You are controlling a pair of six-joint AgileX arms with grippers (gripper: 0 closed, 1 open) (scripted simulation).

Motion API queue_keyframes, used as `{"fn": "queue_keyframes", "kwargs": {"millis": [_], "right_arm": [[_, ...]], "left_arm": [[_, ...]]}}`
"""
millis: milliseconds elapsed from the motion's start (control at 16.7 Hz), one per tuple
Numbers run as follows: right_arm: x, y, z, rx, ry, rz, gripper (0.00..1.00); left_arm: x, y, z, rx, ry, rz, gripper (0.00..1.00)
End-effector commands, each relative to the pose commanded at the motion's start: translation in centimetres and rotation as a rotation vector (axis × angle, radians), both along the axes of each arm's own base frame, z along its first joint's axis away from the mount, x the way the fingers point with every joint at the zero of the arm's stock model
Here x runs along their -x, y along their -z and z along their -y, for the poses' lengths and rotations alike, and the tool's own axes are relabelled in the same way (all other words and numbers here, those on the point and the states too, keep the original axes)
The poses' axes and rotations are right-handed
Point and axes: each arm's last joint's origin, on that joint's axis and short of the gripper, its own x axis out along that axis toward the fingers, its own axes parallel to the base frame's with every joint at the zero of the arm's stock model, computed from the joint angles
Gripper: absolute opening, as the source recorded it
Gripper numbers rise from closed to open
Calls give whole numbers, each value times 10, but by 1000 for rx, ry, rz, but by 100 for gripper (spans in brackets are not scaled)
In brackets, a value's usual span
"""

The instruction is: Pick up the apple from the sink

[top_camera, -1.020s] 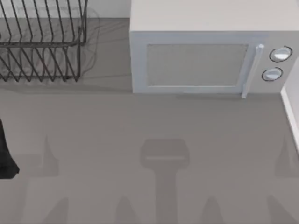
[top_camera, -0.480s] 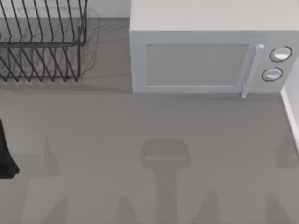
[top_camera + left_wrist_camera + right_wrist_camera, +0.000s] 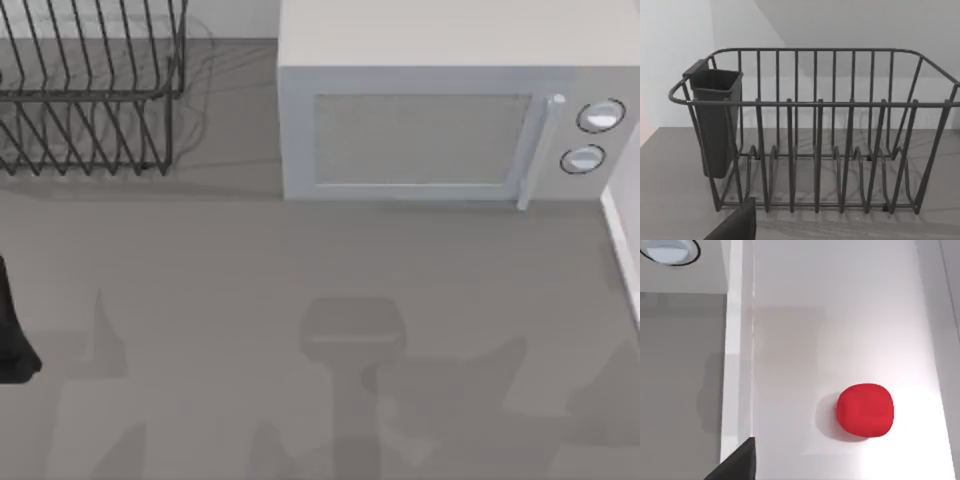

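**Apple Position and Arm Status**

The apple [image 3: 865, 410] lies on the pale white floor of the sink [image 3: 840, 315], as seen in the right wrist view. It is a plain bright-red rounded blob, resting alone on the basin floor and casting a soft shadow on one side. It touches neither sink wall. A raised white rim [image 3: 732, 365] separates the basin from the grey bench [image 3: 680, 380]. One round control knob [image 3: 670, 250] of the microwave is partly visible at the frame corner.

In the right wrist view, a dark part of the right pincer [image 3: 737, 462] enters at the frame edge (apart from the apple, over the rim area). Whether its fingers are open or closed cannot be told.

In the top view, the microwave [image 3: 430, 120] stands at the back of the bench, door shut, with two knobs at its right end. A wire dish rack [image 3: 90, 90] stands at the back left. A dark part of the left arm [image 3: 12, 330] sits at the left edge.

The left wrist view faces the dish rack, with a dark utensil cup [image 3: 715, 120] hung on one end. A dark part of the left pincer [image 3: 737, 225] shows at the frame edge; its finger state cannot be told.
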Motion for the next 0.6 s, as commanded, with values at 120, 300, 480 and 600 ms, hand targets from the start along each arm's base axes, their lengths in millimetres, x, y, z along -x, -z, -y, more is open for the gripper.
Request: {"fn": "queue_keyframes", "kwargs": {"millis": [120, 300, 480, 600], "right_arm": [[-37, 5, 13, -11, 7, -166, 100], [-88, 28, 34, -40, 11, -396, 100], [-127, 60, 53, -77, 9, -581, 100], [-143, 79, 63, -98, 7, -669, 100]], "left_arm": [[0, 0, 0, 0, 0, 0, 100], [0, 0, 0, 0, 0, 0, 100], [0, 0, 0, 0, 0, 0, 100], [0, 0, 0, 0, 0, 0, 100]]}}
